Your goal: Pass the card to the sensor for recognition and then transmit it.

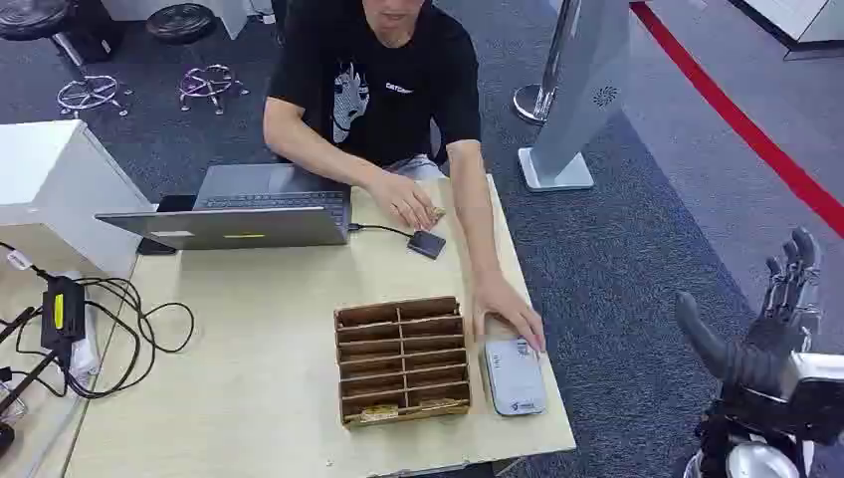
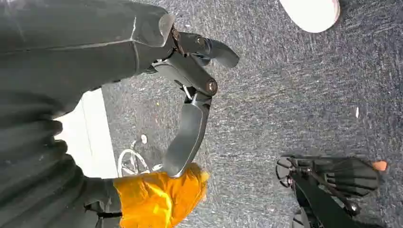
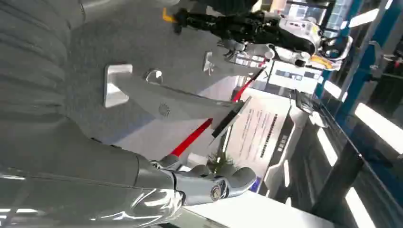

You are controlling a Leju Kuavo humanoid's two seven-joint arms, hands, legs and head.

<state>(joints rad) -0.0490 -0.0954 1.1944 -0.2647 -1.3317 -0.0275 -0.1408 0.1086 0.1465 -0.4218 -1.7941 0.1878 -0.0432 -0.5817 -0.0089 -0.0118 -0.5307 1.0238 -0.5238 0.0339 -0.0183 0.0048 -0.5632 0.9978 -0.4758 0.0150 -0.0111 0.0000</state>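
A wooden slotted card rack (image 1: 402, 360) stands on the table, with tan cards lying in its nearest row (image 1: 403, 407). A small black box (image 1: 426, 244) is wired to the laptop (image 1: 239, 212). A person's hand (image 1: 406, 202) beside it holds a small tan card (image 1: 436, 212). The person's other hand (image 1: 510, 309) rests on a flat grey-white device (image 1: 514, 376) right of the rack. My right hand (image 1: 764, 334) is raised off the table's right side, fingers apart, holding nothing; its thumb (image 3: 214, 186) shows in the right wrist view. My left hand (image 2: 190, 95) hangs over the carpet, fingers apart and empty.
A person in a black shirt (image 1: 383, 85) sits at the table's far side. Cables and a power brick (image 1: 62, 311) lie at the left. A white kiosk stand (image 1: 577, 90) and a red floor line (image 1: 737, 119) are to the right. Stools (image 1: 184, 25) stand behind.
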